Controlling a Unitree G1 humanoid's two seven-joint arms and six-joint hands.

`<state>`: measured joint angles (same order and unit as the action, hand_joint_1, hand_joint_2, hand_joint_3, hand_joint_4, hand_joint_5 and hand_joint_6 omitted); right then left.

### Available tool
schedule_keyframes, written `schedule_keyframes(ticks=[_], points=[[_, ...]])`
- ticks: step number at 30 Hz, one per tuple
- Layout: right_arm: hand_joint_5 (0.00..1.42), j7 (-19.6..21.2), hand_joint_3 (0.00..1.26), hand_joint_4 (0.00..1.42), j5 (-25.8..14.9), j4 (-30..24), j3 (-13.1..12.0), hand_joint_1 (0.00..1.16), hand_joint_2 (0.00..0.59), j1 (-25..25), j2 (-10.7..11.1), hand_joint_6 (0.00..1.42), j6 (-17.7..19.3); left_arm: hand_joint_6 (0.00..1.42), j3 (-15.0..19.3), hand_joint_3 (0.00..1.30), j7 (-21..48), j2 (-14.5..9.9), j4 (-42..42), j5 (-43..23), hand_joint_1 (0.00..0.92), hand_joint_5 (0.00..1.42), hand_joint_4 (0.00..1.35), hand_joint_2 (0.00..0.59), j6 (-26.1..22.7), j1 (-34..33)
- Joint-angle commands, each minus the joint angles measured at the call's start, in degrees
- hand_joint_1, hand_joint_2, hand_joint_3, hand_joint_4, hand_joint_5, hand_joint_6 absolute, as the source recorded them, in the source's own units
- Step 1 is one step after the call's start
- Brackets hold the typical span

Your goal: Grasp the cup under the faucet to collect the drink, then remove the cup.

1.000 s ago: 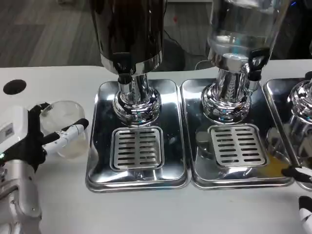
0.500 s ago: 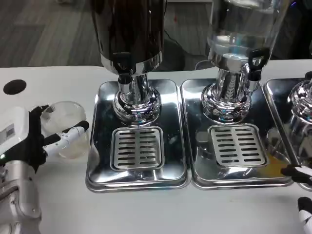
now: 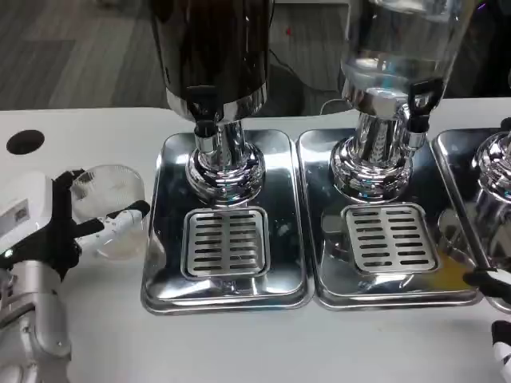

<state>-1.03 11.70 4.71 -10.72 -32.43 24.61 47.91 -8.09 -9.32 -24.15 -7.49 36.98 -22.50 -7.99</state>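
Apparently the grasp is made: the left hand (image 3: pixel 48 231) closes its fingers around the clear cup (image 3: pixel 112 209) near the tabletop's left edge, just left of the dark dispenser's tray (image 3: pixel 172 271). Next, I judge, the cup must cross the raised tray rim to the grate (image 3: pixel 225 242) under the faucet (image 3: pixel 204 124). Room above the grate looks open. Only the right hand's fingertips (image 3: pixel 501 351) show at the lower right corner; their state is unclear.

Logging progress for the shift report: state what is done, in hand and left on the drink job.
Done: the left robot hand has its fingers around the clear cup on the white table. In hand: the cup stands left of the drip tray, not on the grate. Left: placing it under the dark dispenser's faucet, filling, removing. The cup looks empty.
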Motion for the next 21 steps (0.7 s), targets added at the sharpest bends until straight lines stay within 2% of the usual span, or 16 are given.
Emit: schedule_keyframes(ticks=[1,21], points=[[0.25,-0.5,0.3,0.2,-0.8,0.3,-0.6,0.52,0.523,-0.2,-0.2,0.21,1.0,0.93,-0.8,0.38,-1.4,0.1,0.0,1.2,0.418,0.63,0.39,0.108,1.4,0.4],[0.25,-1.2,0.3,0.2,0.2,1.0,0.1,0.51,0.52,1.2,-0.5,0.21,0.0,0.94,2.3,0.4,-4.7,0.5,4.1,-0.3,0.412,0.65,0.42,0.116,5.1,4.3]])
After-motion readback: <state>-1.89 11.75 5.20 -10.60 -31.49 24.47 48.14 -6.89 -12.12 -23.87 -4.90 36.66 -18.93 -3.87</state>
